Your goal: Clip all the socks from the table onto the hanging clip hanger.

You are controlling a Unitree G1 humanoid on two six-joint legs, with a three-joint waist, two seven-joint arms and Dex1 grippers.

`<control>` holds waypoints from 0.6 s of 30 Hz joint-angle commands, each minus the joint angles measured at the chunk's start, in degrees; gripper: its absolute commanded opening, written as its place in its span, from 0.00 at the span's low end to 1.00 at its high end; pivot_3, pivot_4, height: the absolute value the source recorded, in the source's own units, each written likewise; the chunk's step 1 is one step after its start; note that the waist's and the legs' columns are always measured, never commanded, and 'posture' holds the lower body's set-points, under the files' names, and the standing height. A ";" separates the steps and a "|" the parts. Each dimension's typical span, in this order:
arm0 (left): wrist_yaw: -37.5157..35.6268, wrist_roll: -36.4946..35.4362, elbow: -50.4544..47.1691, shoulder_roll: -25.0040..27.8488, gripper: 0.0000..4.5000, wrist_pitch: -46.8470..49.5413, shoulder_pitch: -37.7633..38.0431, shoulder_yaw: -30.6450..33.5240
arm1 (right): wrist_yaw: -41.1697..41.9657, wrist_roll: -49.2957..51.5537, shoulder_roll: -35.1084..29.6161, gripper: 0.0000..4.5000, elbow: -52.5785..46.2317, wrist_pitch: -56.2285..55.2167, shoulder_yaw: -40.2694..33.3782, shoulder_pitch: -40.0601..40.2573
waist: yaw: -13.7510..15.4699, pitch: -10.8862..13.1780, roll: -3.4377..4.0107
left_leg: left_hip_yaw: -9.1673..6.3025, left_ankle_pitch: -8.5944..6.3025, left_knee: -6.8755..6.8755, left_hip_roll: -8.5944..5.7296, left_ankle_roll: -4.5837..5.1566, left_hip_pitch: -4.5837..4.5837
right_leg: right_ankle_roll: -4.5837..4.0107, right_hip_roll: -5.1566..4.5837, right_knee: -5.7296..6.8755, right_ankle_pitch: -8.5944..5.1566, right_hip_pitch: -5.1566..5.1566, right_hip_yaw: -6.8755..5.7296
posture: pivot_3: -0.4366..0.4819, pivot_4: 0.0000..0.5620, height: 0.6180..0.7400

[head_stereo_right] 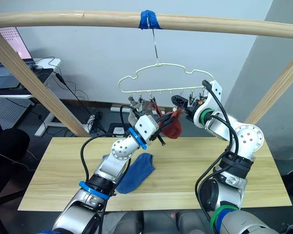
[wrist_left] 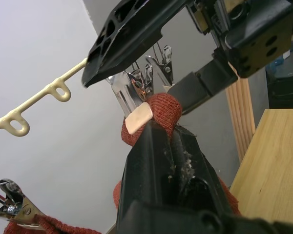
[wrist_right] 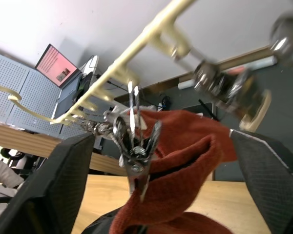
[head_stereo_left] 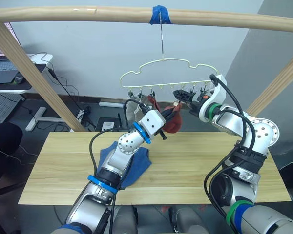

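Left eye view: wooden beam [head_stereo_left: 136,14] overhead with blue tape [head_stereo_left: 161,14]; clip hanger [head_stereo_left: 166,73] hooked there, hanging above the far edge of the table [head_stereo_left: 195,170]. White desk [head_stereo_left: 19,73] with laptop [head_stereo_left: 0,63] far left, cables on the floor behind. Slanted wooden post [head_stereo_left: 34,78] left of the hanger. Left gripper [head_stereo_left: 173,113] raised under the clip row, fingers clamped on a red sock [head_stereo_left: 173,124]. Right gripper [head_stereo_left: 184,95] at the right end of the bar, fingers apart around a clip. Blue sock [head_stereo_left: 132,165] crumpled on the table, partly hidden by the left arm.

Right eye view: same layout. A second red sock [head_stereo_right: 154,106] and a grey sock [head_stereo_right: 136,113] already hang from clips further left.

Left wrist view: left fingers narrow, pinching the red sock's folded edge right at a metal clip [wrist_left: 124,90]; right gripper's black fingers just above and beside it.

Right wrist view: right fingers wide, 1 on each side of the clip; red sock bunched just below the clip, touching it. Cannot tell whether the clip grips the fabric.
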 commanded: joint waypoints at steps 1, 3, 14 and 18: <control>-1.21 -3.41 -0.44 -1.33 0.00 2.19 -0.89 0.81 | 2.64 4.79 -4.32 1.00 -5.33 2.02 -2.02 1.33 | 0.03 0.00 0.00 | 0.00 0.00 0.00 0.00 0.00 0.00 | 0.00 0.00 0.00 0.00 0.00 -0.01 | 0.40 0.29 1.00; -2.28 -5.54 -0.60 -1.90 0.05 4.62 -0.59 1.44 | 3.40 6.36 -5.91 1.00 -6.97 2.70 -1.99 2.95 | 0.02 0.00 0.00 | -0.02 0.00 -0.01 0.00 0.00 -0.02 | 0.00 0.00 -0.02 0.00 0.00 -0.02 | 0.39 0.29 1.00; -13.76 -22.72 -6.85 0.42 0.75 26.88 1.35 8.29 | 10.17 1.89 -13.08 1.00 -17.98 -7.17 9.28 16.47 | -1.07 0.00 0.01 | -0.04 0.00 0.00 0.10 0.00 0.03 | 0.19 0.15 0.02 -0.11 -0.01 0.02 | 0.38 0.30 1.00; -17.30 -25.93 -10.67 3.66 1.00 33.46 2.67 9.59 | 11.48 -1.11 -12.04 1.00 -20.01 -13.09 13.27 19.40 | -0.95 0.01 0.02 | -0.04 0.00 0.03 0.08 0.00 0.01 | 0.18 0.12 0.00 -0.10 0.01 0.03 | 0.39 0.30 1.00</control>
